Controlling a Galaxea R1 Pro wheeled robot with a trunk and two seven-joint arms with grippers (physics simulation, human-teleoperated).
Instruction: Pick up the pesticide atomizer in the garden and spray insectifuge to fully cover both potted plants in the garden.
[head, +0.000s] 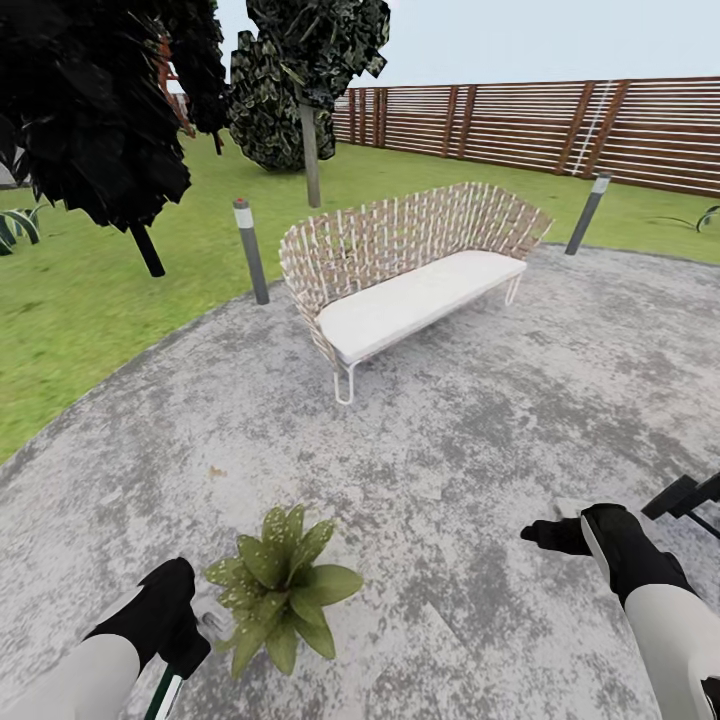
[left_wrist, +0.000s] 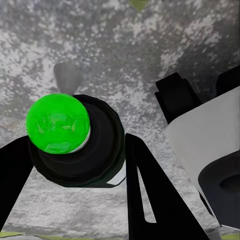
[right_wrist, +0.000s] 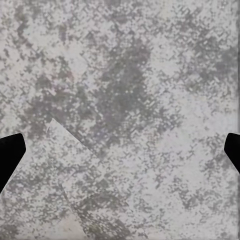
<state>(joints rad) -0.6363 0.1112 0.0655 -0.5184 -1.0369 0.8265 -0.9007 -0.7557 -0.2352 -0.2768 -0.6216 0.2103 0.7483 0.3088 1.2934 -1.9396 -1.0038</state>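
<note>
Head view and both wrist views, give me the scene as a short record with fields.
setting: grey paved patio, lawn, slat fence
furniture: woven bench with pale cushion
potted plant: on patio, beside left pincer
left pincer: shut on pesticide atomizer
right pincer: open, holding nothing, above patio
lamps: two short posts at patio edge

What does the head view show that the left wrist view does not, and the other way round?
The head view adds a potted plant, the wicker bench, the lawn, the fence and the right gripper. The left wrist view adds a close look at the pesticide atomizer, clamped between the black fingers. Both share the left gripper and the grey paved patio.
</note>
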